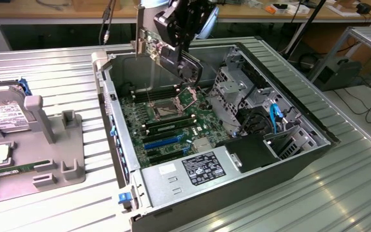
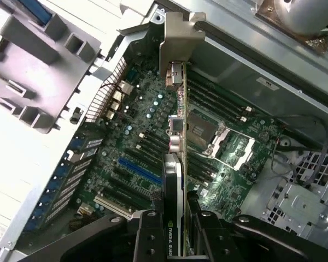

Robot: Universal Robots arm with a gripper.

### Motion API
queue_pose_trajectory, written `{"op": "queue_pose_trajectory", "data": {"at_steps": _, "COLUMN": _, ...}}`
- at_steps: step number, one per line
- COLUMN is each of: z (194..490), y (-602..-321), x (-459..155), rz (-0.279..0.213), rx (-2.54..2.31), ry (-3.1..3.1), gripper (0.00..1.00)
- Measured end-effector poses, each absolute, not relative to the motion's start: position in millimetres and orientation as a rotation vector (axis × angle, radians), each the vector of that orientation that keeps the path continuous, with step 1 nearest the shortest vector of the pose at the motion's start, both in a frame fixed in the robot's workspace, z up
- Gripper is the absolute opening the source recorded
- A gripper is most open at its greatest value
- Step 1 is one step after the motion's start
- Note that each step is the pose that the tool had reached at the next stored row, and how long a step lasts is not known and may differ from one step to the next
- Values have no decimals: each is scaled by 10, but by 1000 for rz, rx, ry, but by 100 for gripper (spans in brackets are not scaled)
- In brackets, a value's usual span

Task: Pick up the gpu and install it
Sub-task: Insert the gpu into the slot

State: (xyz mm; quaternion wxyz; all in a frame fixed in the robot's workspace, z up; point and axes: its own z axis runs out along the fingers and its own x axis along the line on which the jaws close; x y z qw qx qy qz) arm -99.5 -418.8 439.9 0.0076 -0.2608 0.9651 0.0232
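Gpu [image 1: 150, 41] hangs in the air above the open case, clear of its rim, clamped on edge in the gripper [image 1: 180, 60]

A ribbed metal table [image 1: 340, 193] carries everything. On it the case [image 1: 289, 159] lies on its side with its panel off. Inside, the green motherboard [image 1: 172, 121] covers the floor. A grey tray [image 1: 56, 145] sits just beside the case, at the exterior view's left. A silver power supply [image 1: 192, 169] with a dark label fills the near corner of the case. A metal drive cage [image 1: 237, 92] stands along the wall at the exterior view's right. A hard drive [image 1: 5, 116] with a white label rests on the tray. Near the board's middle are a CPU socket [image 1: 163, 110] and, closer to the power supply, a blue slot [image 1: 163, 141]. A narrow green memory stick [image 1: 11, 170] lies at the tray's near edge.

From the wrist, the gpu [image 2: 177, 125] shows edge-on over the motherboard [image 2: 142, 142], beside the socket [image 2: 205, 128]. Its silver bracket [image 2: 177, 38] reaches toward the case's rear wall. The gripper [image 2: 176, 218] has its two black fingers [image 2: 148, 234] pressed on either face of the card, holding it
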Motion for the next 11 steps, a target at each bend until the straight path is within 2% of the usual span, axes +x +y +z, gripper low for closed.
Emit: {"op": "queue_pose_trajectory", "data": {"at_steps": 11, "z": 4400, "y": -4187, "x": -995, "rz": 75, "rx": -1116, "ry": 2925, "gripper": 27}}
